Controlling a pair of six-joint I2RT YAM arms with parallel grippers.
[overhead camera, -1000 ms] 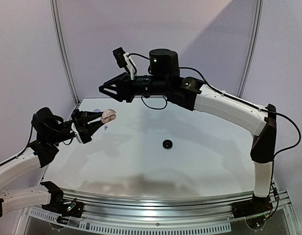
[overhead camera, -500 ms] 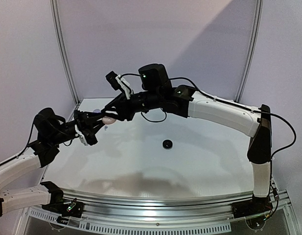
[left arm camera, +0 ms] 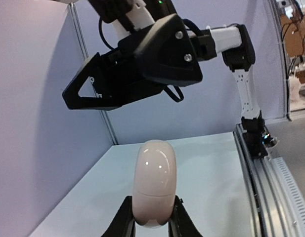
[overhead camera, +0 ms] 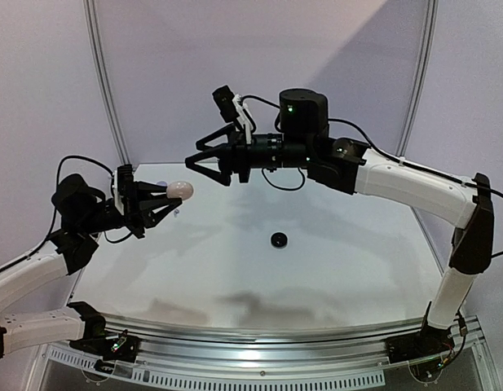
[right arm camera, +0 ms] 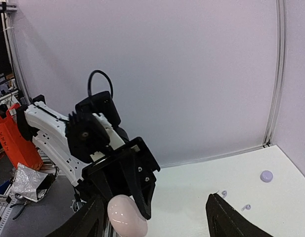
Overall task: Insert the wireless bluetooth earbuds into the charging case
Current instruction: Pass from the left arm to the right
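We see the left gripper (left arm camera: pixel 152 223) clamped on the pale charging case (left arm camera: pixel 154 180). Its two fingers (left arm camera: pixel 123 221) pinch one end, so the smooth pinkish-white oval sticks out level beyond them, held up off the table (overhead camera: pixel 341 269) over its far left corner. We cannot make out any seam or opening on the case from here. Facing it is the right gripper (right arm camera: pixel 156 200), with its jaws spread wide and nothing between them. From above, it hangs a little higher than the case and just to the right of it, near but not touching. In the right wrist view the case sits low between the two open fingers, with the left arm behind it. Farther out on the white table, that same view shows two tiny pale earbuds (right arm camera: pixel 222 193) lying close together below the held case. A small lavender puck (right arm camera: pixel 266 176) sits beyond them. Near the middle of the table, well clear of both grippers, a round black puck (overhead camera: pixel 277 239) lies flat.
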